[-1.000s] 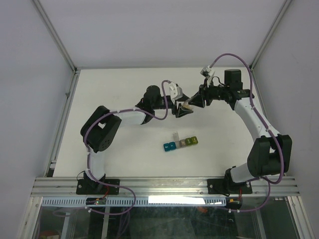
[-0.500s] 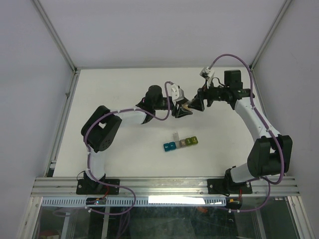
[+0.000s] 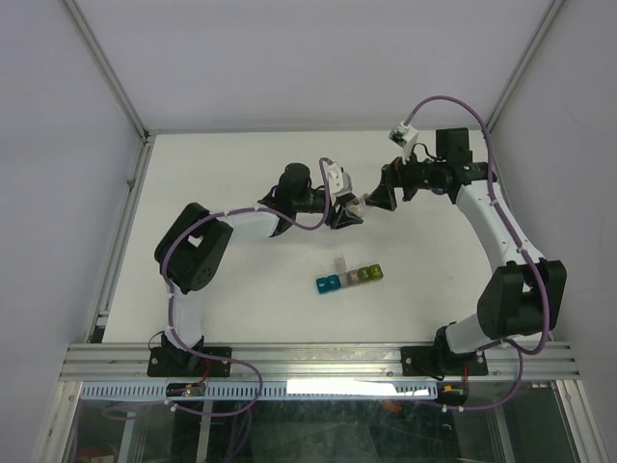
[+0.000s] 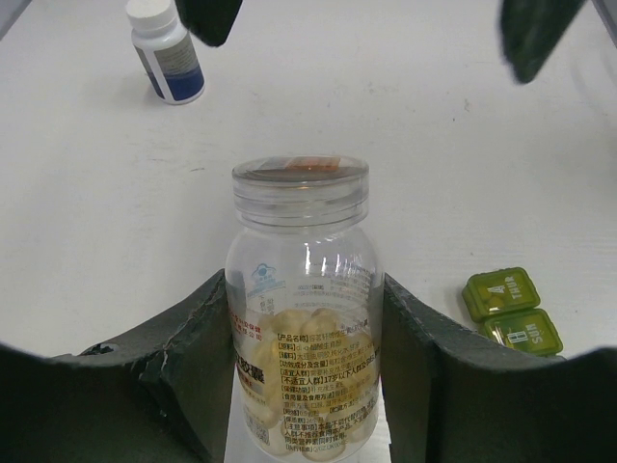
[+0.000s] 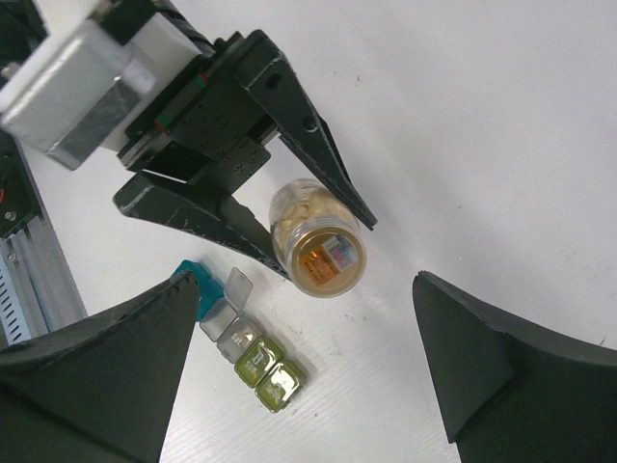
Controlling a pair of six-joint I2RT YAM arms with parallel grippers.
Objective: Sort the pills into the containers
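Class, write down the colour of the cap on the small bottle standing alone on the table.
The cap is white, seen best in the left wrist view.

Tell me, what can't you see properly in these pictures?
- Pills in the organiser: top view, too small; right wrist view, shut lids cover most cells.
- Clear bottle, its base: left wrist view, cut off by the bottom edge; the left end effector covers its sides.
- Rest of the organiser: left wrist view, only two green lids show; a finger hides the others.
- White-capped bottle, its label: left wrist view, too small to read.
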